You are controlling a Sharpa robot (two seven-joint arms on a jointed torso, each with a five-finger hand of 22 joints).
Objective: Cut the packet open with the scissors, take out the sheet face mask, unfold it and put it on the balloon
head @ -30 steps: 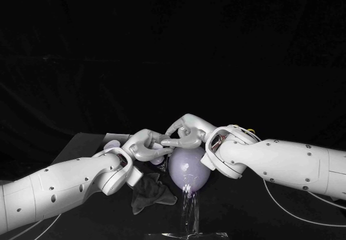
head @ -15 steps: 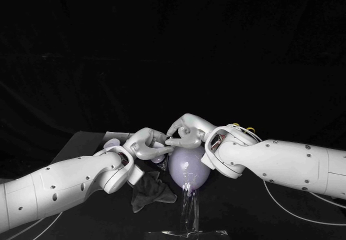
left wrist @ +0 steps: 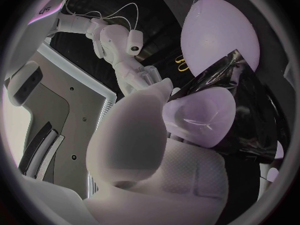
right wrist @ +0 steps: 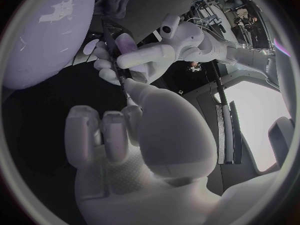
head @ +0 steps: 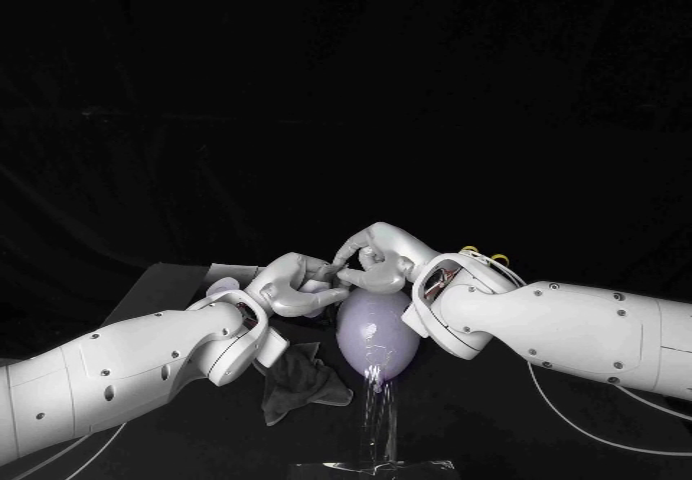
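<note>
A lilac balloon stands upright on a clear stand at the middle front. Both hands meet just above its top. My left hand pinches the upper edge of the black sheet mask, which hangs crumpled beside the balloon on my left side. My right hand has its fingers curled in at the same edge, against the left fingertips. In the right wrist view, the left hand holds a thin dark strip of mask beside the balloon. In the left wrist view, glossy black mask lies under the balloon.
A flat grey board lies on the black table behind my left forearm. White cables trail under my right arm. Both forearms crowd the balloon closely from either side.
My right hand has stayed at about the same height above the balloon's top and its fingers have drawn closer to the left fingertips. The left hand and the hanging mask have hardly moved.
</note>
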